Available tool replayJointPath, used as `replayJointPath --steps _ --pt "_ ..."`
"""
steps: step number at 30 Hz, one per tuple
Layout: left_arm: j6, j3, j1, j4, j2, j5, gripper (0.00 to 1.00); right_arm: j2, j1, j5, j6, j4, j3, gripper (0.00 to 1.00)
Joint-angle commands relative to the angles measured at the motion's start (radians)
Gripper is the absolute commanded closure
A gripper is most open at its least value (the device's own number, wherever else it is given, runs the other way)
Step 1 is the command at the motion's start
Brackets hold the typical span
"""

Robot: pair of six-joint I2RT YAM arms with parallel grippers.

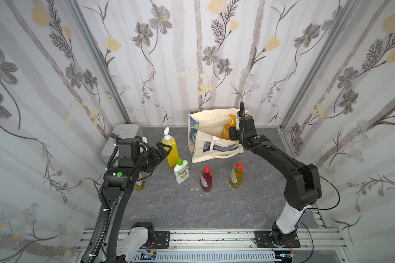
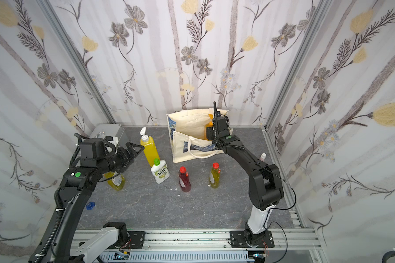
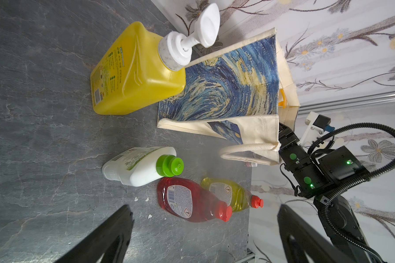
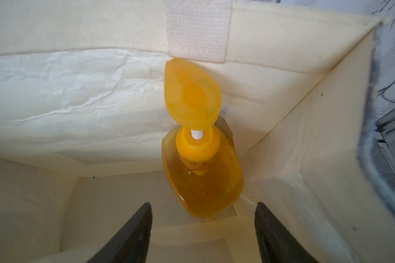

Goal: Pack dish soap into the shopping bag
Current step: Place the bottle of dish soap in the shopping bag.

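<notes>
The right gripper [image 4: 203, 206] reaches into the bag [image 4: 78, 95] with its fingers spread apart and holding nothing. The orange soap bottle [image 4: 203, 177] stands by itself just in front of it, in a corner of the bag. The left gripper [image 1: 163, 150] is wide open and empty too, and the tall yellow soap bottle [image 1: 172, 158] stands straight up just in front of its fingers, so the left arm looks like the closer one to grab it from the side, while the right gripper is well away from it.
</notes>
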Motion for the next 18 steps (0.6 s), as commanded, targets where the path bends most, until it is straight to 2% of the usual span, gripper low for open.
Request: replayJointPath --steps 1,9,18 --pt "-0.005 -0.003 0.001 0.027 -0.002 -0.005 0.0 -0.042 0.002 -0.034 0.011 0.013 -0.008 0.01" --pt "0.005 0.032 0.001 0.022 0.022 -0.009 0.0 -0.18 0.012 -0.062 0.025 -0.03 -0.034 0.0" --pt "0.035 0.115 -0.001 -0.051 0.065 -0.045 0.0 -0.394 0.012 -0.032 0.044 -0.11 -0.122 0.0"
